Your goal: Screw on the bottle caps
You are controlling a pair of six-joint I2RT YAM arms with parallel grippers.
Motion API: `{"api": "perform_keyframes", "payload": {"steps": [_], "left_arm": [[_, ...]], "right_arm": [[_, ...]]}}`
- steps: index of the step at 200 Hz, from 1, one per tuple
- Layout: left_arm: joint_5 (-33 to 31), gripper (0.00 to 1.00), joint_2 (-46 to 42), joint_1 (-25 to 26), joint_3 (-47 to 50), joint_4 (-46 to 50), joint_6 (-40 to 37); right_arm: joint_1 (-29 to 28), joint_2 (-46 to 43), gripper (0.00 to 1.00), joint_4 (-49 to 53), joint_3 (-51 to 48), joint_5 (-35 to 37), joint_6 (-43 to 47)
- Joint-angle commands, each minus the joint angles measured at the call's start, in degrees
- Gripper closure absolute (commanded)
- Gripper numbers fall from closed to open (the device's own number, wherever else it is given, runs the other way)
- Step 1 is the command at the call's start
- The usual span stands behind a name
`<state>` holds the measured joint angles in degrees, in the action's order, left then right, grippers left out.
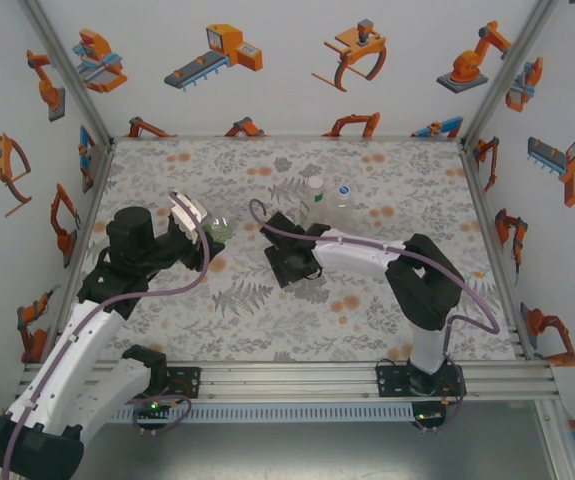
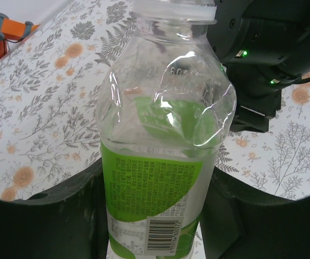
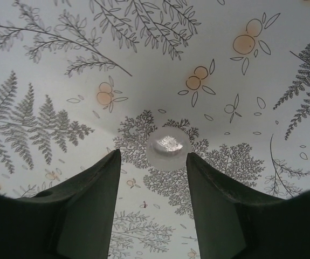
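Note:
My left gripper (image 2: pixel 155 216) is shut on a clear bottle with a green label (image 2: pixel 160 162), its fingers pressing on both sides of the label. In the top view that bottle (image 1: pixel 221 228) is held tilted at the left gripper (image 1: pixel 205 232), neck toward the right arm. My right gripper (image 3: pixel 152 159) points down at the table, open, with a small pale bottle cap (image 3: pixel 168 147) lying flat just beyond its fingertips, touching neither finger. In the top view the right gripper (image 1: pixel 289 266) covers that cap. Two more bottles (image 1: pixel 314 192) (image 1: pixel 343 196) stand upright at the back.
The floral tablecloth (image 1: pixel 387 300) covers the whole table. The right arm's black wrist (image 2: pixel 262 54) hangs close past the held bottle's neck. White walls with robot pictures (image 1: pixel 267 60) close the back and both sides.

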<state>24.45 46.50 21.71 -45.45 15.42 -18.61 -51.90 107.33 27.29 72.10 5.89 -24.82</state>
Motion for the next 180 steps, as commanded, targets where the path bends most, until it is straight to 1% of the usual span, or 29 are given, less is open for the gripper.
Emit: {"api": "perform_keyframes", "payload": {"steps": [1,71,93,118,141,180], "left_arm": [[-0.6,0.95,0.3,-0.1,-0.8,-0.6,0.6],[-0.5,0.95,0.9,-0.1,-1.0,-0.5,0.6],[-0.6,0.95,1.1,-0.1,-1.1,-0.4,0.5],[-0.5,0.95,1.3,-0.1,-1.1,-0.4,0.5],[-0.4,0.95,1.6,-0.1,-1.1,-0.4,0.5],[0.1,0.95,2.0,-0.2,-1.4,-0.3,0.5]], "right_arm": [[0.0,0.3,0.51,-2.0,-0.7,3.1,-1.8],[0.0,1.4,0.58,-3.5,-1.9,1.6,-2.0],[0.0,1.3,0.63,-3.4,-2.2,0.9,-1.9],[-0.2,-0.8,0.66,-2.1,-3.4,0.5,-2.7],[-1.0,-4.0,0.68,-1.6,-6.7,-0.8,-5.0],[-4.8,-8.4,0.68,-0.8,-13.1,-1.7,-10.1]]}}
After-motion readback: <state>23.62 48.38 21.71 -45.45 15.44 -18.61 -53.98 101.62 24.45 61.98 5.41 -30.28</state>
